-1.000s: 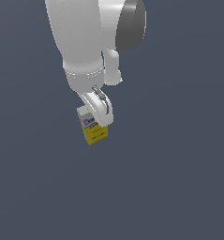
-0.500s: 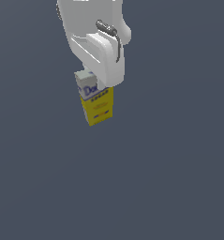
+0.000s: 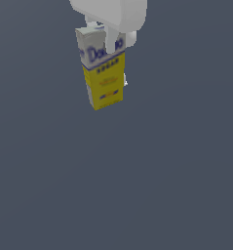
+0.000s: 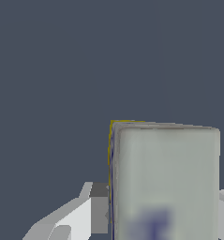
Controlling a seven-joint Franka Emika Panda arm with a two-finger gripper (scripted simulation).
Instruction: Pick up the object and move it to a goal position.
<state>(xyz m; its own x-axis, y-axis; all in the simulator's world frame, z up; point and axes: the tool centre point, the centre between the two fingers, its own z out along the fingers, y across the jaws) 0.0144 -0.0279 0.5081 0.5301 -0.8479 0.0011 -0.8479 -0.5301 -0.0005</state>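
Observation:
The object is a small carton (image 3: 103, 73) with a white-grey top part bearing blue lettering and a yellow lower part. It hangs upright in the air near the top of the exterior view. My gripper (image 3: 109, 43) is shut on its upper part; one white finger (image 3: 111, 41) crosses the front of the lettering. The arm's white body fills the top edge above it. In the wrist view the carton's grey top face (image 4: 165, 180) fills the space between my two fingers (image 4: 98, 208), with a thin yellow edge showing behind it.
A flat, plain dark grey-blue surface (image 3: 137, 185) fills the exterior view below and around the carton. No other objects or edges show in either view.
My gripper has carried the carton upward and toward the camera over the last second; the carton looks larger and sits higher in the exterior view. The grip has stayed shut.

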